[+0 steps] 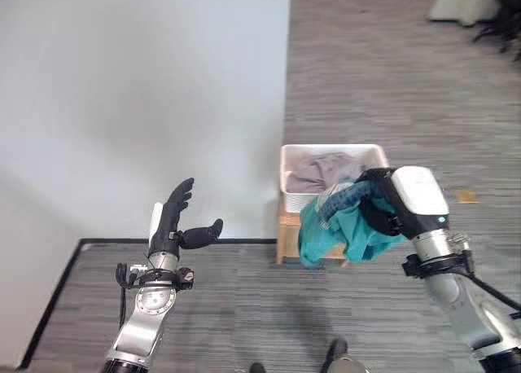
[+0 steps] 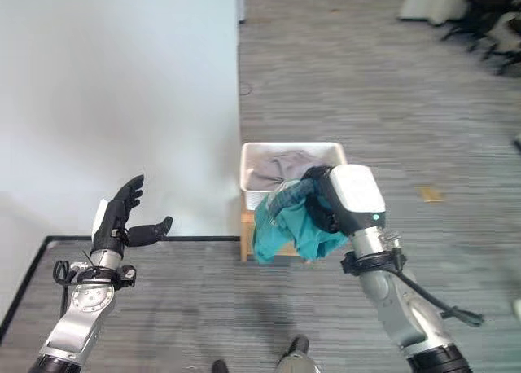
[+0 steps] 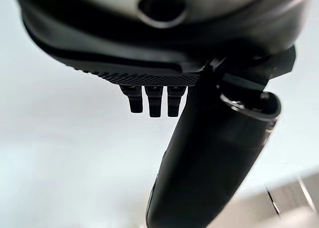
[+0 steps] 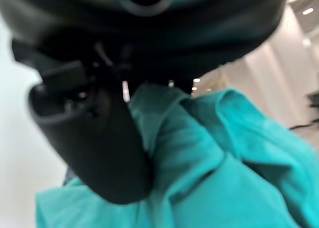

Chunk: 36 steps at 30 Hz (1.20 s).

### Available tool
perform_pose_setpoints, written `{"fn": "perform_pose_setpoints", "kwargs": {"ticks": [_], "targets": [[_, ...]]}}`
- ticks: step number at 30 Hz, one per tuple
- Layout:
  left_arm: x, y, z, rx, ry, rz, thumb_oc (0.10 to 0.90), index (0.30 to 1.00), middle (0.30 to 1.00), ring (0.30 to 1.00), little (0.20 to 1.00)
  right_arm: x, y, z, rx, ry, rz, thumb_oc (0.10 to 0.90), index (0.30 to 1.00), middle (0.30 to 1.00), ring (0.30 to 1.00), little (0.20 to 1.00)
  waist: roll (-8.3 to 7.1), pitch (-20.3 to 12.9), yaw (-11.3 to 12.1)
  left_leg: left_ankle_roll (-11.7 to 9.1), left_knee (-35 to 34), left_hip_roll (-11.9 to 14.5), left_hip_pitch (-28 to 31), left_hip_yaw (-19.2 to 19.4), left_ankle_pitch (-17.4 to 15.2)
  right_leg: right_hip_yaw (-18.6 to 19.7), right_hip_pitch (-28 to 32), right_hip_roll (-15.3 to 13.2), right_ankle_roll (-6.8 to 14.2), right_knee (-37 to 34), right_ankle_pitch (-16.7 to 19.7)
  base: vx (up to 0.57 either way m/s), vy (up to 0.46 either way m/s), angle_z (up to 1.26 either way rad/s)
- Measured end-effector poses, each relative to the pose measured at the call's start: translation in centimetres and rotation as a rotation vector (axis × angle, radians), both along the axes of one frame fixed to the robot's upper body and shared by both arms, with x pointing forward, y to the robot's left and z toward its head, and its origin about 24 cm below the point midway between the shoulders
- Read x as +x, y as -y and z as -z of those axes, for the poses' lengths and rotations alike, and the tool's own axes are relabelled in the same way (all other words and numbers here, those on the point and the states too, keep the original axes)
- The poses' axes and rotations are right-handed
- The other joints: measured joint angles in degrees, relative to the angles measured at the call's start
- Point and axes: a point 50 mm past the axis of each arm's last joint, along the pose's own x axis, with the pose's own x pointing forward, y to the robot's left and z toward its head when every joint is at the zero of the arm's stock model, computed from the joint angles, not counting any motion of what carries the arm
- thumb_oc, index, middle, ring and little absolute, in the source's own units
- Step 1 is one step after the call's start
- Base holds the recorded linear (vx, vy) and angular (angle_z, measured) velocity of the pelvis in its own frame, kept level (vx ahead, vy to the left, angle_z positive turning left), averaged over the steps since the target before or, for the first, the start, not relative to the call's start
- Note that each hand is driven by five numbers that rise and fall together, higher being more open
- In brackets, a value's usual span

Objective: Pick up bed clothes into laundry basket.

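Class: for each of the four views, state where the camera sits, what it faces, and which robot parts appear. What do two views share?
Left eye, right eye: head, looking down; both arms, white basket, grey floor.
Left wrist: behind open left robot hand, facing white surface.
Right wrist: behind right robot hand, clutching teal cloth.
Shared: the eye views and right wrist view show the cloth.

floor: grey striped carpet (image 1: 391, 80); left: broad white surface (image 1: 138, 104), black edge | far corner: dark chair legs (image 2: 496, 31)
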Motion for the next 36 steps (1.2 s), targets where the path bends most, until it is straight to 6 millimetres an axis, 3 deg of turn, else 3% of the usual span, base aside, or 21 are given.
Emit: {"fn": "perform_pose_setpoints", "kwargs": {"ticks": [4,5,7,8,11,12,14,15,17,18,20,21,22,23,24,26,27,28,29,30,36], "targets": [[-0.6,0.2,0.9,-0.004,-0.039,0.008,0.8,0.9,0.9,0.9,0.9,0.0,1.2,-0.9,0.007,0.045,0.068,0.4,0.3,0.3,0.3,0.3,-3.91,0.48,-0.05,-3.3,-3.21,-1.92,7.95,-1.61,-2.56,2.23,2.99,-1.3,-1.54,-0.69,6.96,0.27,-0.19,0.55],[-0.8,0.5,1.3,-0.023,-0.05,0.004,0.8,0.9,0.9,0.9,0.9,0.1,1.2,-1.2,0.004,0.063,0.071,0.4,0.3,0.3,0.3,0.3,-3.18,0.4,0.3,-4.66,-3.87,-0.45,9.48,-1.47,-3.23,2.32,4.18,-0.1,-6.73,-0.38,11.01,0.28,-0.218,0.26],[-1.3,1.6,1.5,-0.077,-0.048,0.016,0.8,0.9,0.9,0.9,0.9,0.4,1.4,-2.5,0.0,0.121,0.081,0.4,0.3,0.3,0.3,0.3,0.6,-0.87,0.17,-6.24,-4.76,3.72,9.91,2.16,-2.44,1.03,4.25,4.31,-7.13,-0.54,9.33,0.17,-0.266,0.03],[-1.3,1.9,1.4,-0.092,-0.038,0.019,0.8,0.9,0.9,0.9,0.9,0.5,1.5,-2.8,0.001,0.134,0.087,0.4,0.3,0.3,0.3,0.3,0.71,-0.81,0.23,-7.07,-3.28,4.84,9.66,3.58,-1.92,1.11,4.68,5.31,-8.42,-0.53,9.2,0.11,-0.291,-0.09],[-1.3,2.4,1.2,-0.119,-0.023,0.025,0.8,0.9,0.9,0.9,0.9,0.5,1.7,-3.2,0.002,0.153,0.094,0.4,0.3,0.3,0.3,0.3,-1.62,0.58,0.03,-8.83,5.74,7.89,6.0,4.11,-4.02,0.62,8.29,5.17,-10.04,-0.64,6.34,0.09,-0.238,0.09],[-1.3,2.5,1.1,-0.122,-0.018,0.036,0.8,0.9,0.9,0.9,0.9,0.5,1.8,-3.6,0.013,0.179,0.099,0.4,0.3,0.3,0.3,0.3,-1.51,0.54,-0.17,-9.75,7.09,9.16,4.13,3.1,0.14,-0.57,9.32,5.88,-10.05,-0.59,4.76,0.1,-0.271,0.13],[-1.2,2.5,1.1,-0.12,-0.016,0.044,0.8,0.9,0.9,0.9,0.9,0.5,1.9,-4.0,0.039,0.2,0.101,0.4,0.3,0.3,0.3,0.3,-2.55,1.19,0.02,-11.04,15.52,11.46,0.57,2.74,0.44,-1.72,11.01,5.84,-7.97,-1.04,2.96,0.11,-0.169,0.16],[-1.3,2.7,1.2,-0.129,-0.016,0.048,0.8,0.9,0.9,0.9,0.9,0.5,1.9,-4.3,0.038,0.211,0.093,0.4,0.3,0.3,0.3,0.3,-1.38,0.66,0.24,-10.25,16.34,13.51,-0.73,4.09,1.61,-4.22,10.48,6.03,-6.33,1.9,1.21,0.12,-0.123,0.17],[-1.4,2.7,0.9,-0.139,-0.002,0.059,0.8,0.9,0.9,0.9,0.9,0.5,2.1,-4.7,0.03,0.214,0.091,0.4,0.3,0.3,0.3,0.3,-1.58,0.95,0.73,-9.93,15.64,13.7,0.45,4.93,-0.3,-4.58,7.45,5.12,-10.51,9.29,-2.3,0.11,-0.005,0.2],[-1.5,2.6,1.2,-0.145,-0.016,0.055,0.8,0.9,0.9,0.9,0.9,0.6,2.1,-4.4,0.034,0.201,0.089,0.4,0.3,0.3,0.3,0.3,-2.54,1.12,1.29,-9.69,14.45,13.41,0.61,5.02,-1.55,-4.35,7.79,5.22,-10.99,9.0,-2.78,0.18,0.031,0.19],[-1.6,2.7,1.8,-0.144,-0.044,0.066,0.8,0.9,0.9,0.9,0.9,0.8,2.3,-4.0,0.029,0.172,0.088,0.4,0.3,0.3,0.3,0.3,-5.41,1.64,2.3,-8.05,2.15,7.44,-0.67,5.66,-3.5,-2.82,7.79,3.28,-9.83,5.45,-2.04,0.13,0.023,0.32],[-1.6,2.8,1.9,-0.144,-0.052,0.074,0.8,0.9,0.9,0.9,0.9,1.2,2.6,-3.7,0.029,0.159,0.099,0.4,0.3,0.3,0.3,0.3,-5.13,1.42,2.56,-7.63,-1.64,6.37,-0.77,6.15,-3.25,-3.24,8.03,3.4,-9.57,3.81,-2.18,0.15,-0.004,0.24],[-1.7,3.1,2.2,-0.151,-0.065,0.083,0.8,0.9,0.9,0.9,0.9,1.7,3.1,-3.3,0.028,0.13,0.122,0.4,0.3,0.3,0.3,0.3,-4.13,1.07,3.77,-6.96,-5.08,6.64,-2.06,6.4,-2.89,-4.82,7.92,4.39,-6.24,2.7,-4.22,0.18,0.009,-0.16],[-1.7,3.2,1.8,-0.141,-0.053,0.108,0.8,0.9,0.9,0.9,0.9,2.1,3.7,-3.1,0.005,0.09,0.144,0.4,0.3,0.3,0.3,0.3,-0.98,0.74,5.53,-7.08,-5.07,10.32,-2.78,6.19,-2.59,-4.66,5.69,5.85,-7.59,9.39,-5.37,0.15,0.007,-0.28],[-1.6,2.8,1.7,-0.12,-0.049,0.113,0.8,0.9,0.9,0.9,0.9,2.2,3.7,-2.4,0.004,0.05,0.147,0.4,0.3,0.3,0.3,0.3,-2.44,1.62,6.26,-7.03,-4.52,9.87,-2.22,6.5,-0.1,-4.61,6.03,4.85,-8.65,10.12,-3.49,0.1,0.013,-0.14],[-1.6,2.3,2.2,-0.105,-0.081,0.104,0.8,0.9,0.9,0.9,0.9,2.4,3.4,-1.1,-0.004,-0.018,0.129,0.4,0.3,0.3,0.3,0.3,-3.72,1.2,5.9,-6.7,-3.93,8.83,-0.93,8.31,0.82,-4.53,6.93,4.57,-5.76,7.38,-4.71,0.12,0.013,0.04],[-1.6,2.6,2.2,-0.115,-0.081,0.109,0.8,0.9,0.9,0.9,0.9,2.4,3.5,-1.4,-0.023,-0.018,0.125,0.4,0.3,0.3,0.3,0.3,-1.32,0.33,5.92,-5.19,-4.19,10.95,-0.82,8.06,-1.63,-5.26,6.71,6.07,-2.87,8.06,-6.17,0.1,0.0,0.05],[-1.4,2.8,1.9,-0.117,-0.069,0.121,0.8,0.9,0.9,0.9,0.9,2.3,3.7,-1.6,-0.027,-0.01,0.134,0.4,0.3,0.3,0.3,0.3,-0.22,0.28,5.83,-4.53,-4.66,11.97,-2.02,8.9,1.11,-5.71,4.63,5.77,-3.88,13.27,-6.94,0.08,0.004,0.09],[-1.5,2.7,1.7,-0.108,-0.059,0.124,0.8,0.9,0.9,0.9,0.9,2.3,3.8,-1.3,-0.029,-0.028,0.134,0.4,0.3,0.3,0.3,0.3,-2.21,-0.01,5.78,-4.64,-4.59,10.43,-1.6,9.09,1.21,-3.83,3.73,2.52,-3.74,21.83,-10.11,0.09,0.005,0.19],[-1.6,2.6,1.7,-0.101,-0.065,0.125,0.8,0.9,0.9,0.9,0.9,2.2,3.8,-1.2,-0.03,-0.032,0.134,0.4,0.3,0.3,0.3,0.3,-2.73,-0.27,5.36,-4.66,-4.57,9.88,-1.6,8.97,1.36,-3.87,4.49,2.41,-5.52,20.36,-10.69,0.08,0.008,0.27],[-1.8,3.4,2.1,-0.117,-0.081,0.159,0.8,0.9,0.9,0.9,0.9,2.2,3.8,-1.1,-0.044,-0.044,0.139,0.4,0.3,0.3,0.3,0.3,0.86,-2.44,4.12,-4.4,-4.69,11.07,-2.92,9.61,7.91,-4.63,6.9,5.1,-5.94,12.29,-6.65,-0.01,0.006,0.03]]}}
